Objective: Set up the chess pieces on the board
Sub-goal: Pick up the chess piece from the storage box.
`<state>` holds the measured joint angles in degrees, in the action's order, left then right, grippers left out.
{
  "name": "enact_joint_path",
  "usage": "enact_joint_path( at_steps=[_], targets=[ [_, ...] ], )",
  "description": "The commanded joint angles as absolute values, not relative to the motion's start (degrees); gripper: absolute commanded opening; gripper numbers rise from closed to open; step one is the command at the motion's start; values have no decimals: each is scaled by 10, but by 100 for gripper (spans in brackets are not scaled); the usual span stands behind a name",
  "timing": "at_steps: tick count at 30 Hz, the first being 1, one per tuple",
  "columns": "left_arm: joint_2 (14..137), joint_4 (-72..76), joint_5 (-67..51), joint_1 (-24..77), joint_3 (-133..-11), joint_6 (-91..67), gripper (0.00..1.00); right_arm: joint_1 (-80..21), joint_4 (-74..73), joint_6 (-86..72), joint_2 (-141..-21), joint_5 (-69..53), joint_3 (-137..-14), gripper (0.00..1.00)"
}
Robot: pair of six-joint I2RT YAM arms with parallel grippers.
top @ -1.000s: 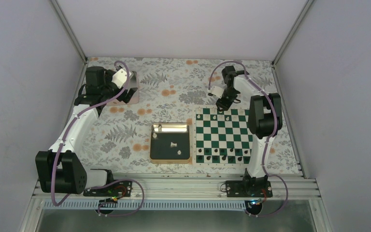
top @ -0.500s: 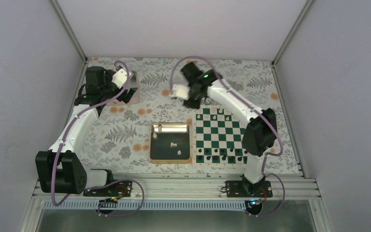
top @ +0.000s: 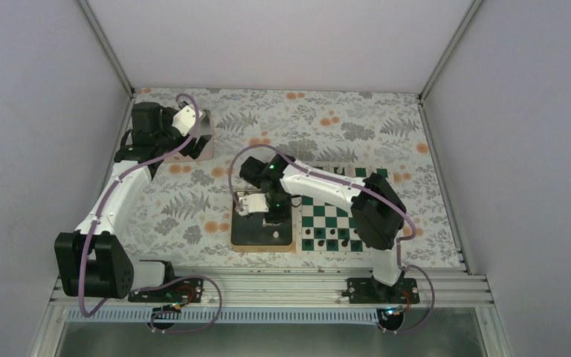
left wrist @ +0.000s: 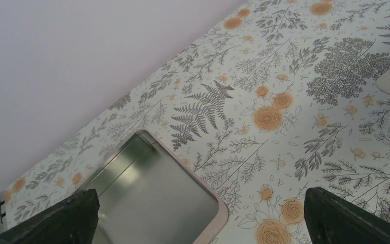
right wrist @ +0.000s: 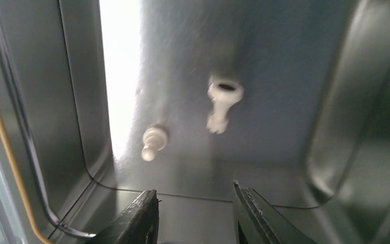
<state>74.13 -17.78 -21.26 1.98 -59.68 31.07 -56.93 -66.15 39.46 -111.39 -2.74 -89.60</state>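
Left end effector (left wrist: 200,216): we find it open and empty, fingers spread wide, poised at the far-left corner of the bench (left wrist: 294,76) above a shallow silver tray (left wrist: 152,203). It takes no part in the work at present.

Moving right, the gold-rimmed tray (top: 249,236) holds at least two white chess pieces, one lying on its side, the other upright. One is a white pawn (right wrist: 154,141). Near it is a second white piece (right wrist: 225,99) whose type we cannot determine. The right end effector (right wrist: 195,218) hangs low over this tray, jaws parted with nothing between them and the two pieces just ahead of its fingers.

Further right, the chessboard (top: 342,223) carries black pieces (top: 332,244) along its near edge. The arm hides much of the far rows, so we cannot count any white pieces standing there.

Our assessment: the set-up is incomplete. At minimum, the two pieces in the tray are yet to be lifted, carried across and stood upright on their squares.
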Motion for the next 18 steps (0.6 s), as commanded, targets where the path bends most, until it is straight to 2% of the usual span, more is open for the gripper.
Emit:
enact_joint_path(
  at_steps=[1, 18],
  targets=[
    [739, -174, -223, 18, -599, 317, 100, -577, -655, 368, -1092, -43, -847, 40],
    [739, -178, -223, 18, -602, 317, 100, -596, -589, 360, -1114, -72, -809, 41]
  ],
)
